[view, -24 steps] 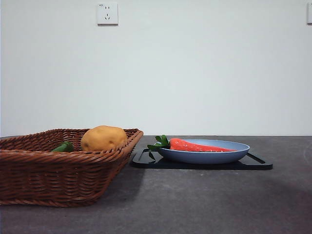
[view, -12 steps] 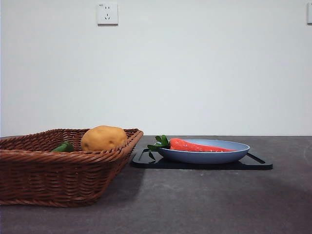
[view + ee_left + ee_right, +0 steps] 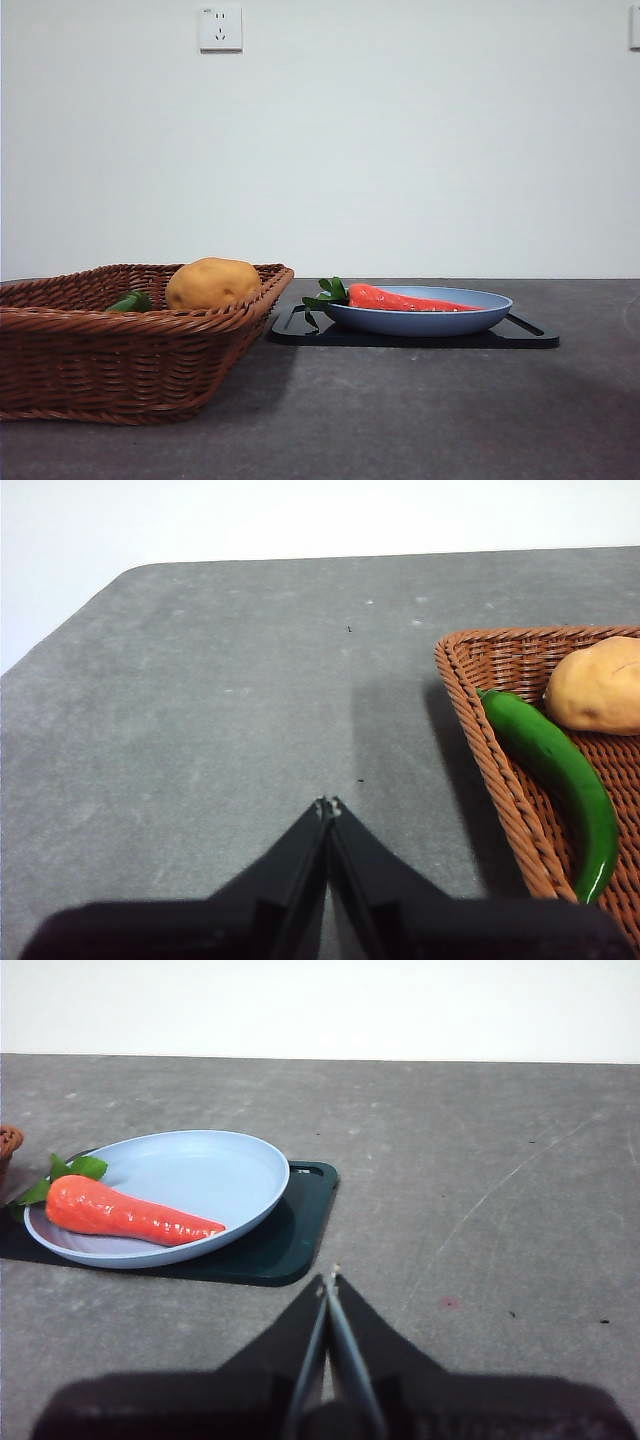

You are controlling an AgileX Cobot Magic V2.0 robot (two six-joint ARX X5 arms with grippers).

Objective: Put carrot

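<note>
The orange-red carrot (image 3: 405, 299) (image 3: 125, 1214) lies in a light blue plate (image 3: 480, 312) (image 3: 215, 1165), its green leaves hanging over the rim toward the basket. The plate rests on a black tray (image 3: 520, 337) (image 3: 295, 1230). My right gripper (image 3: 331, 1280) is shut and hovers over bare table, apart from the tray and plate. My left gripper (image 3: 327, 804) is shut too, above the table beside the wicker basket (image 3: 500, 780) (image 3: 100, 360). Neither arm appears in the front view.
The basket holds a yellow-brown potato (image 3: 212, 283) (image 3: 600, 685) and a green pepper (image 3: 560, 775) (image 3: 130, 301). A wall socket (image 3: 220, 28) sits high on the white wall behind the grey table.
</note>
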